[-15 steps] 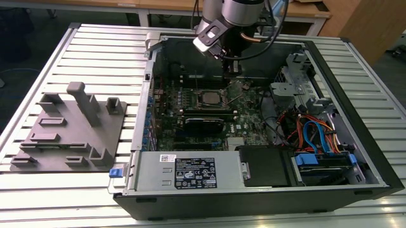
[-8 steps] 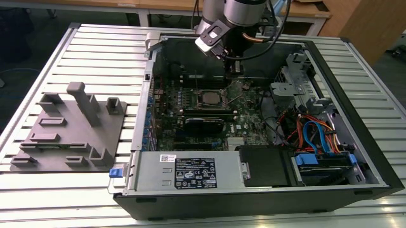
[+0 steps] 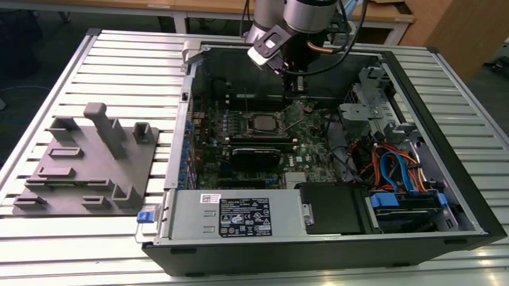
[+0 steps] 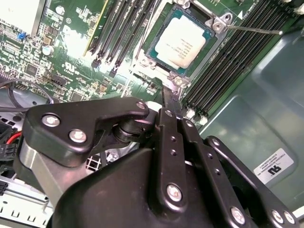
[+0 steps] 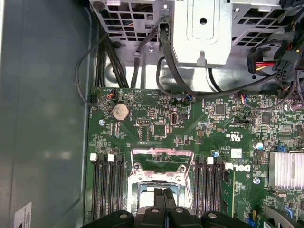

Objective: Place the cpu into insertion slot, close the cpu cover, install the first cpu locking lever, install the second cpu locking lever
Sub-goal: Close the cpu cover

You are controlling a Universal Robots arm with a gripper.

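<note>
The cpu [image 4: 180, 40] lies flat in the insertion slot [image 4: 156, 61], its pale silver top showing. In the exterior view the insertion slot [image 3: 263, 123] sits mid-board inside the open case. The cpu cover [image 5: 161, 157] looks tilted up at the socket's far edge, with green board visible through its window. A thin locking lever [image 4: 251, 29] sticks out from one socket corner over the memory slots. My gripper [image 4: 168, 97] is shut with nothing seen between its fingers. Its tips hover by a metal tab at the socket's near edge. In the first wrist view the gripper [image 5: 164, 194] is over the socket.
Long black memory slots [image 5: 107, 190] flank the socket on both sides. A power supply box [image 3: 238, 217] sits at the case's front, and a drive cage with coloured cables [image 3: 397, 167] on the exterior view's right. A grey fixture plate [image 3: 87, 161] lies on the table at the exterior view's left.
</note>
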